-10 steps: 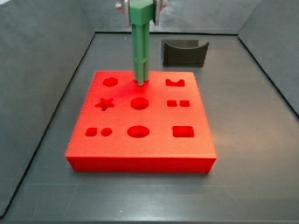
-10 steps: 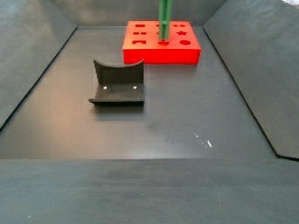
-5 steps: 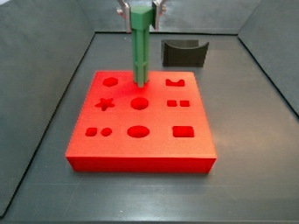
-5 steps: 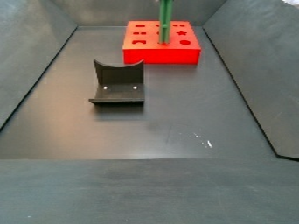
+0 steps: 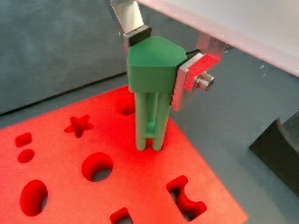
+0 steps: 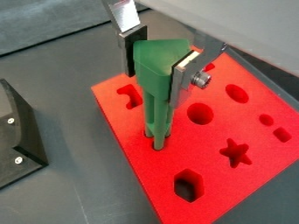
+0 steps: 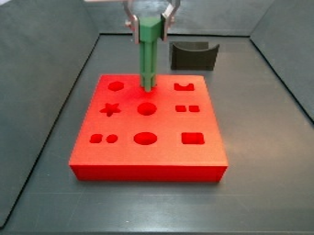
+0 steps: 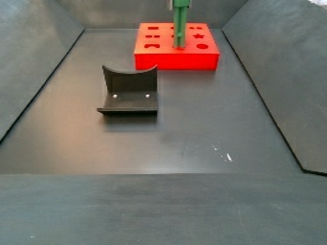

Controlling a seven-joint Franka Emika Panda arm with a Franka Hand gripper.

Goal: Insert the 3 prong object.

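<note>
The 3 prong object [image 7: 147, 57] is a slim bright green bar standing upright, with its lower end in a hole in the middle of the back row of the red block [image 7: 166, 124]. It also shows in a side view [image 8: 181, 21] and in both wrist views [image 5: 149, 109] [image 6: 158, 114]. My gripper [image 7: 149, 16] is above the block, shut on the bar's wide top. In both wrist views the gripper [image 5: 163, 57] [image 6: 158, 59] has a silver finger on each side of the green head. The block also shows in other views [image 8: 179, 59] [image 5: 216, 179] [image 6: 193, 149].
A dark grey curved holder [image 7: 194, 55] stands on the floor behind the block, apart from it [image 8: 128, 91] [image 6: 17, 131]. The block has several other shaped holes, among them a star [image 7: 109, 109] and circles. Grey walls slope up around the dark floor.
My gripper has come down a little with the green bar. More of the gripper shows in a side view, and the bar's top sits lower. The bar's foot stays at the same hole.
</note>
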